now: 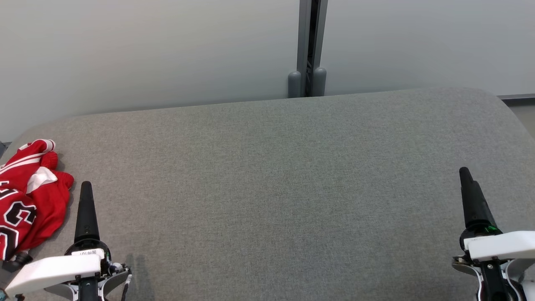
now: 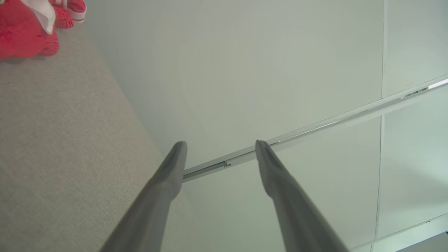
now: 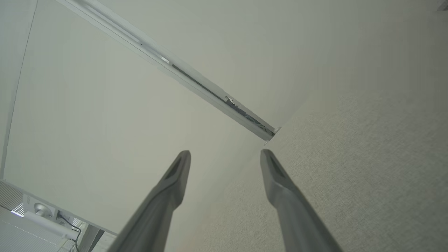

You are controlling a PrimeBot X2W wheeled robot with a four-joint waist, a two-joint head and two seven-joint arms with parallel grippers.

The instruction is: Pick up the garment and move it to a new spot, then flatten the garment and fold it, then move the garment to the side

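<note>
The left tool (image 2: 220, 143) stands open, empty; the red garment (image 1: 25, 200) lies crumpled on the bench (image 1: 271, 188) just left of it. The right tool (image 3: 225, 152) is likewise open, empty.

— What does the garment look like?
— The garment (image 1: 33, 200) is a red jersey with white striped trim and big black characters outlined in white.
— Is it spread flat?
— No. It's crumpled in a loose heap, folds bunched over one another, with a white patch turned outward.
— Where does it lie?
— On the grey table (image 1: 267, 188), at its left end near the rounded corner.
</note>
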